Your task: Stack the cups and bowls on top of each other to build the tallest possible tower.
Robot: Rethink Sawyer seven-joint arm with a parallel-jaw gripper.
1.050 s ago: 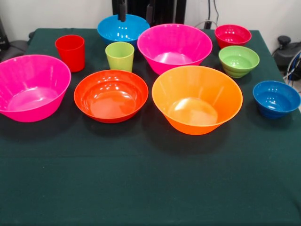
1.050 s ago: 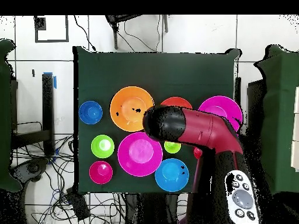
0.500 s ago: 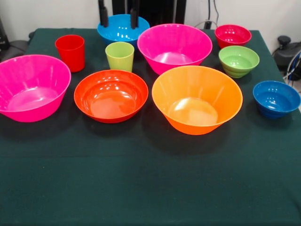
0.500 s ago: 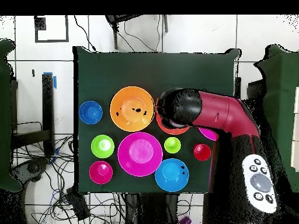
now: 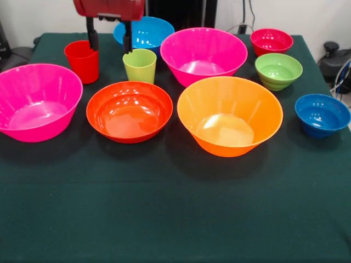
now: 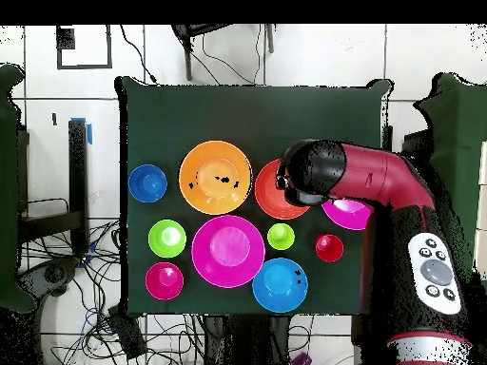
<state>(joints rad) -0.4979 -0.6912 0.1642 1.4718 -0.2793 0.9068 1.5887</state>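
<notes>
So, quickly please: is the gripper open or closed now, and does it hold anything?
Gripper: open and empty, its two fingers spread apart between the red cup and the lime green cup.

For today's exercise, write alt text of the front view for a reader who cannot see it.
The gripper hangs open between the red cup and the lime green cup, holding nothing. Eight bowls stand apart on the green tablecloth, nothing stacked yet: the big orange bowl is central, the red-orange bowl beside it.
</notes>
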